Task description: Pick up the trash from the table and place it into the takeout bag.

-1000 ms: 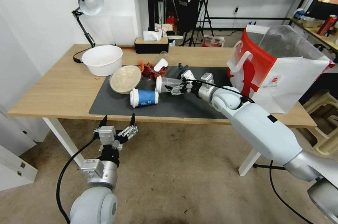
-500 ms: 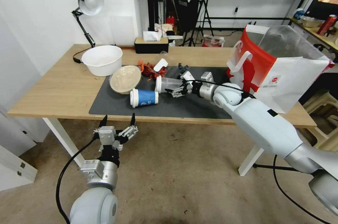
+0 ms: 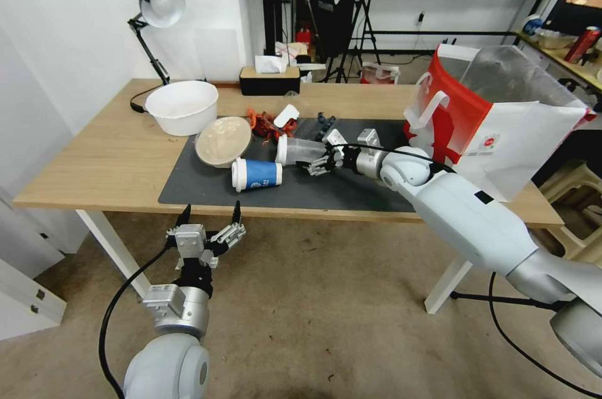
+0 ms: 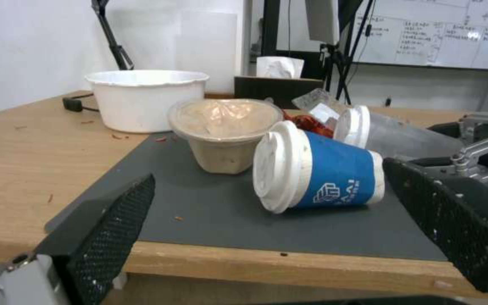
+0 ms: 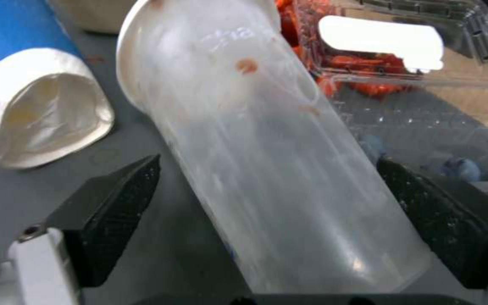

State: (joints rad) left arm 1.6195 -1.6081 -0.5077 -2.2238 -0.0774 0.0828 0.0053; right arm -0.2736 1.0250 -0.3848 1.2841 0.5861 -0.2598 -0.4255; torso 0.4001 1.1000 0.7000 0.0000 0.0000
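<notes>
Two grippers are in view. The right gripper [image 3: 313, 165] is extended low over the dark grey mat [image 3: 351, 189] of the table [image 3: 94, 160], its jaws spread to either side of the clear plastic cup [image 3: 300, 150], which lies on its side on the mat with its white lid facing away from the gripper. In the right wrist view both black fingertips [image 5: 114, 203] flank the cup [image 5: 267, 169] with a gap on each side, so nothing is grasped. The blue paper cup [image 3: 257, 174] lies on its side just beside the clear cup, nearer the table's front edge, its white lid pointing toward the robot's left. The beige bowl [image 3: 223, 140] rests tilted on the mat's far left corner, near a white bowl [image 3: 182, 106] that stands on the bare wood. Red leftovers [image 3: 266, 123] and a clear plastic container [image 5: 402, 46] lie just behind the clear cup. The takeout bag [image 3: 501, 129] stands upright and open at the table's right end, well apart from the cups. The left gripper [image 3: 210, 223] is held just in front of the table's front edge, above the height of the tabletop, fingers apart and empty.
</notes>
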